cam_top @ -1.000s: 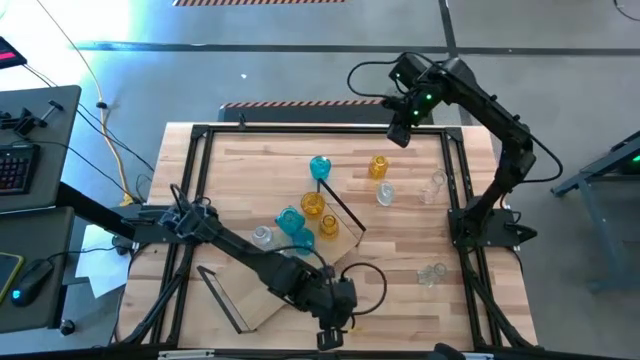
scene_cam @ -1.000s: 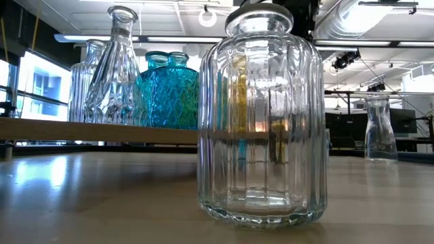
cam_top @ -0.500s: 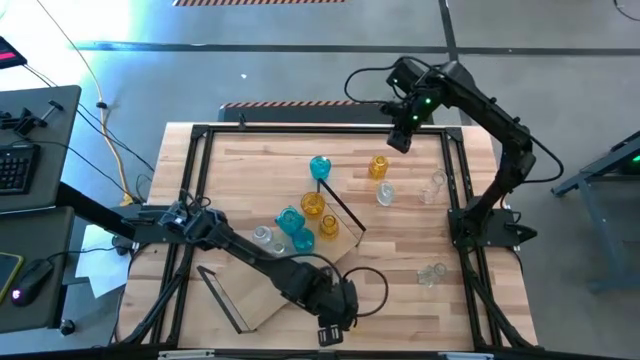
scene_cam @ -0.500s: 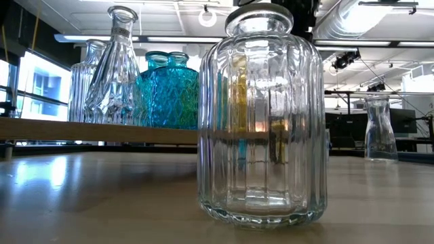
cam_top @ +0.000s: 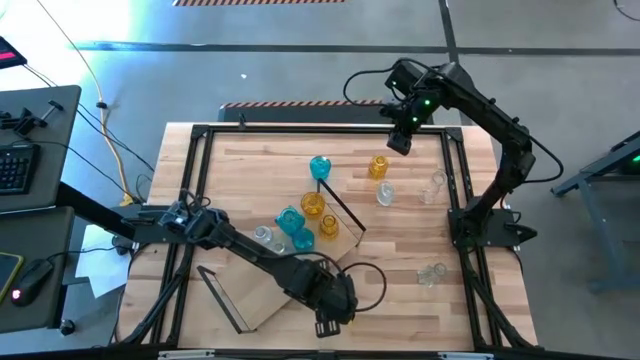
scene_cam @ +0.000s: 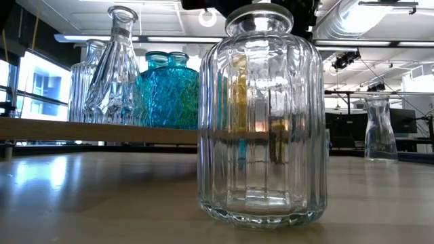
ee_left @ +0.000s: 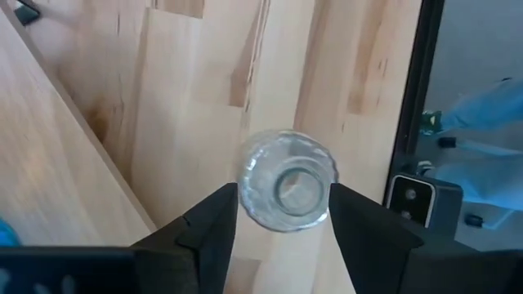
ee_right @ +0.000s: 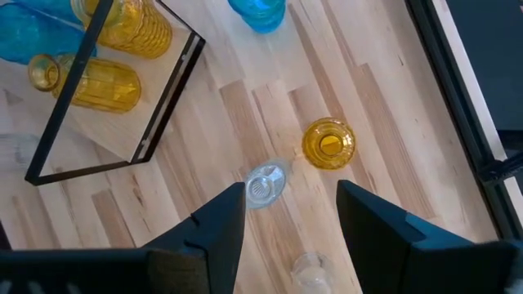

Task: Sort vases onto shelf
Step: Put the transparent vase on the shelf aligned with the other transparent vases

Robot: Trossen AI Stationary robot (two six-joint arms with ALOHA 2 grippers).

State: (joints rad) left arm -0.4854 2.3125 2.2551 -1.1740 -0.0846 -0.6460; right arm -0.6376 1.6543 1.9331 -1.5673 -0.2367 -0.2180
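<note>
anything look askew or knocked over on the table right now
The shelf sits diagonally across the table instead of square with it. Both amber vases on it appear upright, as do the others. No spill or breakage shows.

We count three teal vases (cam_top: 320, 167) from above: one alone on the worktop (cam_top: 250, 160) and two (cam_top: 290, 220) (cam_top: 303, 240) side by side on the shelf (cam_top: 262, 300). There are three amber vases (cam_top: 378, 166) as well, one on the worktop and two (cam_top: 313, 205) (cam_top: 329, 226) on the shelf. Of clear vases (cam_top: 385, 194) we count five from above (cam_top: 436, 183) (cam_top: 432, 273) (cam_top: 263, 236), plus a sixth (ee_left: 286, 181) in the left wrist view. That makes twelve. We see one shelf with two black wire frames (cam_top: 340, 205) (cam_top: 220, 295), and two arms, each with one tool: the left tool (cam_top: 327, 325) and the right tool (cam_top: 398, 143).
</note>
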